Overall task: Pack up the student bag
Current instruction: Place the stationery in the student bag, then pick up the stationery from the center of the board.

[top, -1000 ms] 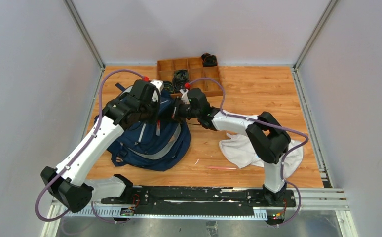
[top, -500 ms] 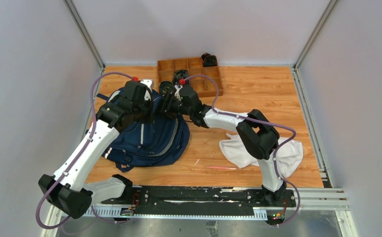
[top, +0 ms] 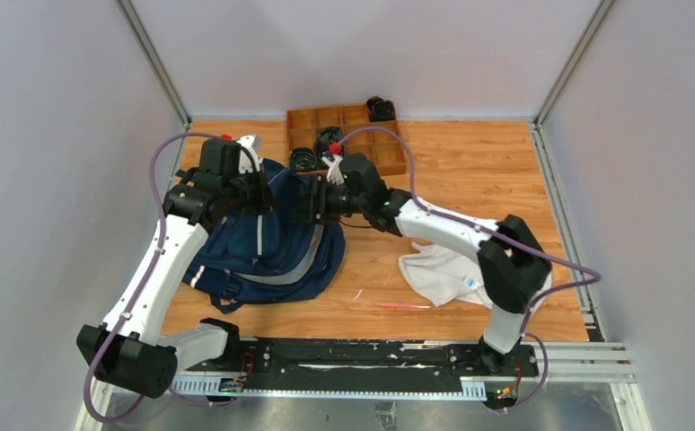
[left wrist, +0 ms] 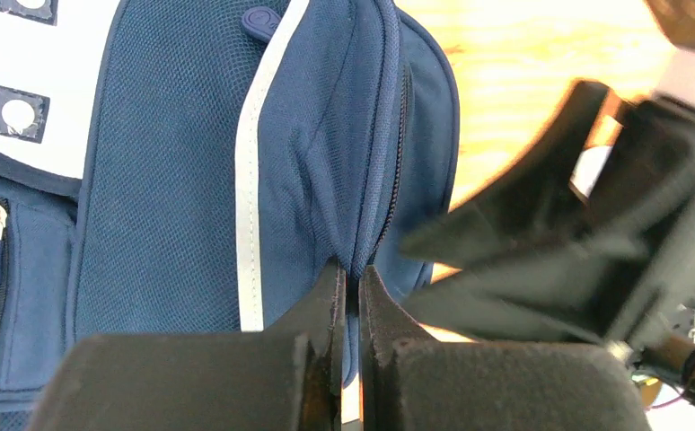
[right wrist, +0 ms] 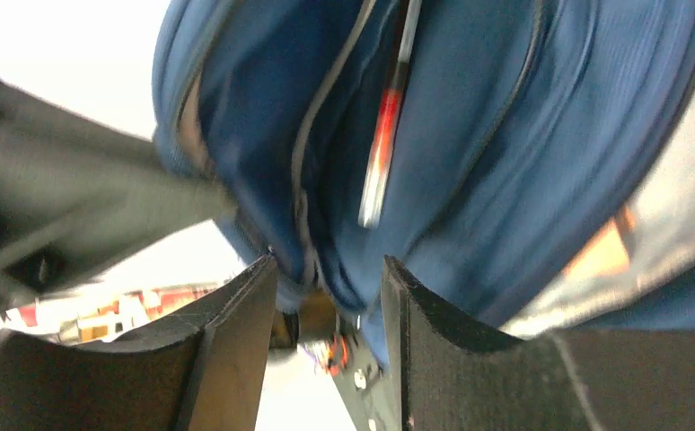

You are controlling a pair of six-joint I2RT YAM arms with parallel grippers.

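Student bag [top: 272, 247] on wood tbl [top: 470, 171], white walls [top: 371, 54]

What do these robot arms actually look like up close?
The left arm and right arm are white tubes joined by black joints. A purple cable loops along each, with a red fitting near the wrist. The left gripper and right gripper each have two flat, black, wedge-shaped fingers.

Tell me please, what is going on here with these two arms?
Both arms work on the navy backpack on the table. The left arm has its jaws shut on a fabric fold beside a zipper. On the right arm the jaws stand open around the bag's edge. A white cloth lies apart on the table.
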